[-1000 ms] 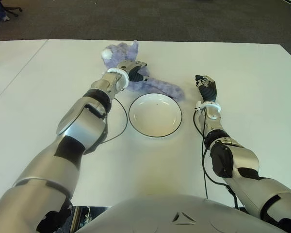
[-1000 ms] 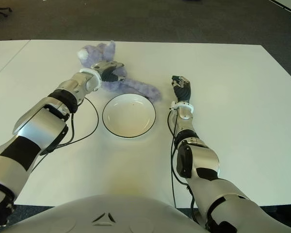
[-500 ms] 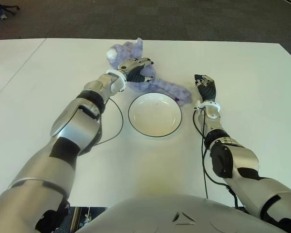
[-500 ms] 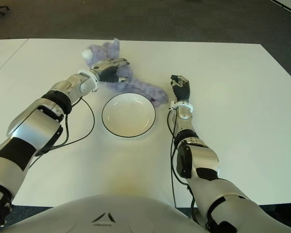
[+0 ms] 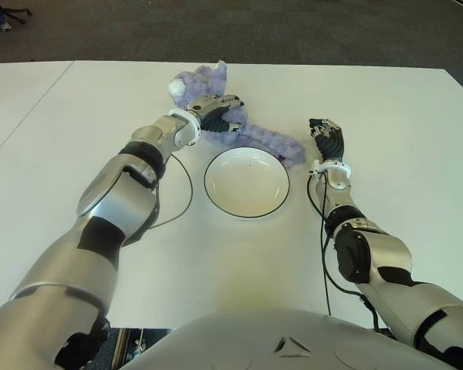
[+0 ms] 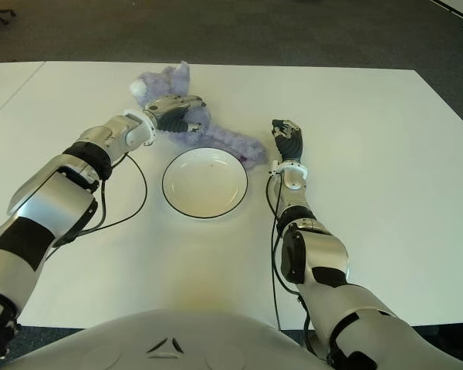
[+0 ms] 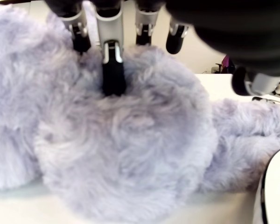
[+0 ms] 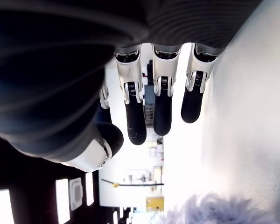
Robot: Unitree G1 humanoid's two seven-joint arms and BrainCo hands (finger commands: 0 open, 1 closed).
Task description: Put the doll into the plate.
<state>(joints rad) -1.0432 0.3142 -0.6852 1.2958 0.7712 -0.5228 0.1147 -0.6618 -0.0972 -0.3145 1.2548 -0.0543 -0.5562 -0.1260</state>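
Lavender plush: the doll (image 5: 239,127) lay on the white table (image 5: 386,100) just beyond the far rim of the plate (image 5: 246,183), its head toward the robot's left and a long limb trailing toward the right past the plate's far-right edge. None of it was inside the plate.

Change over the last second: the left hand (image 5: 218,114) had moved slightly to the right, still at the doll's midsection, and the doll's head had shifted slightly. Between half a second ago and now, almost no further movement. In the left wrist view the fingertips (image 7: 114,77) pressed into the fur from above, with the fingers still open over the body. Judged a hand still open at the doll, not yet a lift; the doll was in contact with the table along its underside.

Meaning for the task: the grasp had yet to close. Remaining were grasp, lift, a short carry toward the robot, and release over the plate.

Surroundings: the right hand (image 5: 327,139) showed beside the plate on its right, near the doll's trailing limb, fingers loosely extended and holding nothing, unchanged throughout. A black cable (image 5: 187,193) looped on the table left of the plate. Dark carpet (image 5: 293,31) beyond the table.

Obstructions: none between doll and plate. The trailing limb may drape over the rim on placement.
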